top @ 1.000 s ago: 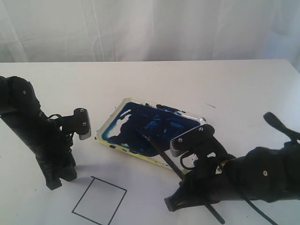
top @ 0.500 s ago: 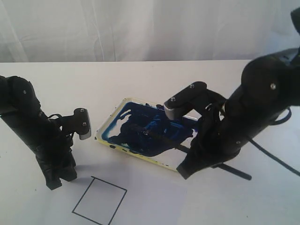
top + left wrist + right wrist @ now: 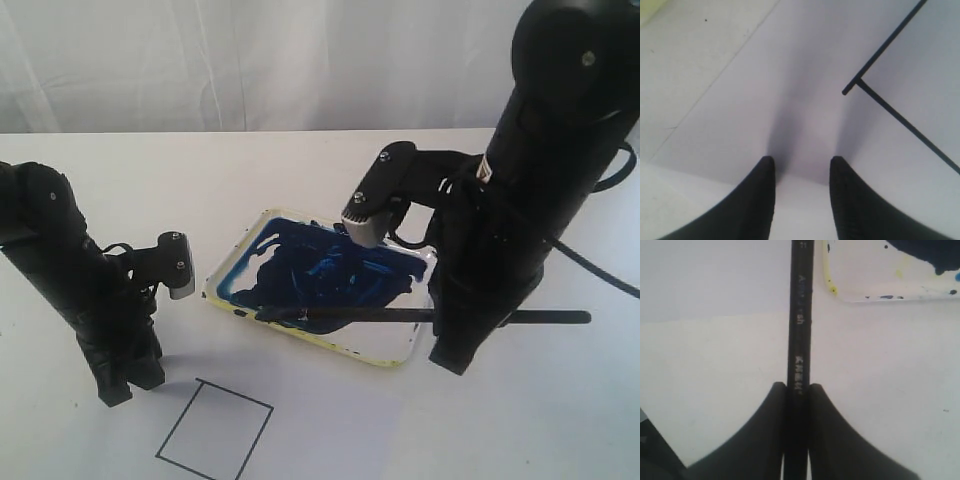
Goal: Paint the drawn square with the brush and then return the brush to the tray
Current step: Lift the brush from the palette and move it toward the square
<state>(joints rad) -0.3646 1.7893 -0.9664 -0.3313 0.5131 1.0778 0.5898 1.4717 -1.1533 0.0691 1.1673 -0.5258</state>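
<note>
Right gripper [image 3: 797, 386] is clamped on the handle of the brush [image 3: 400, 315], tip over the tray [image 3: 345, 350]; light, stiff, likely slick shaft, best held mid-handle; left gripper [image 3: 801, 161] gapes empty.

White matte bench [image 3: 300, 165]. White curtain [image 3: 250, 60] hangs right behind the bench's far edge, folds visible. Pale paper sheet [image 3: 805, 75] lies flat on the bench.
</note>
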